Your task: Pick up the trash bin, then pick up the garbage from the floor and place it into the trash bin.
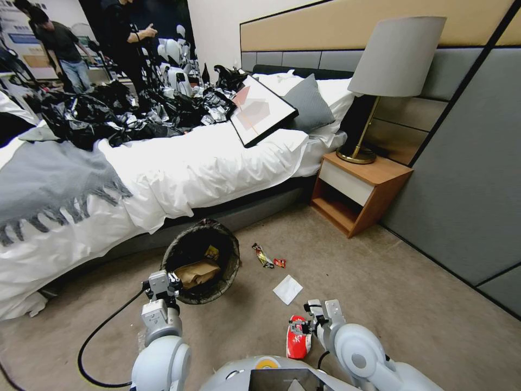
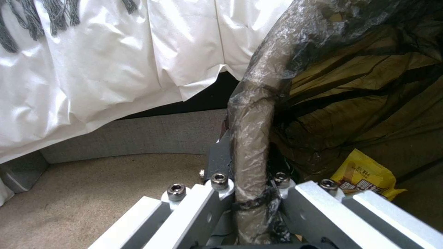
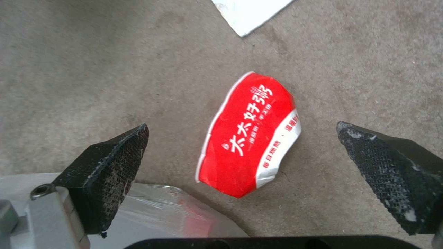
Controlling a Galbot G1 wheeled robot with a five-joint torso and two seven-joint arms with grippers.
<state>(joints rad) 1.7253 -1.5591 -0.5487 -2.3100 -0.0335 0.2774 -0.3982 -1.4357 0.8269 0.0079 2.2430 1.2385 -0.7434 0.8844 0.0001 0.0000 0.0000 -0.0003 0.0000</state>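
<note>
The trash bin (image 1: 230,266), lined with a black bag, hangs tilted just off the carpet beside the bed. My left gripper (image 1: 163,283) is shut on its near rim (image 2: 251,138). A brown paper bag (image 1: 198,273) and a yellow packet (image 2: 367,178) lie inside it. Garbage on the floor: a dark snack wrapper (image 1: 263,255), a small red scrap (image 1: 279,263), a white paper sheet (image 1: 287,289) and a red-white packet (image 3: 249,135). My right gripper (image 3: 249,152) hovers open right above the red-white packet, one finger on each side of it.
The bed (image 1: 163,179) runs along the left, with a heap of black plastic bags (image 1: 108,117) and a framed picture (image 1: 263,111) on it. A wooden nightstand (image 1: 361,190) with a lamp (image 1: 393,60) stands ahead right. A grey wall panel (image 1: 467,190) closes the right side. A black cable (image 1: 97,336) trails from my left arm.
</note>
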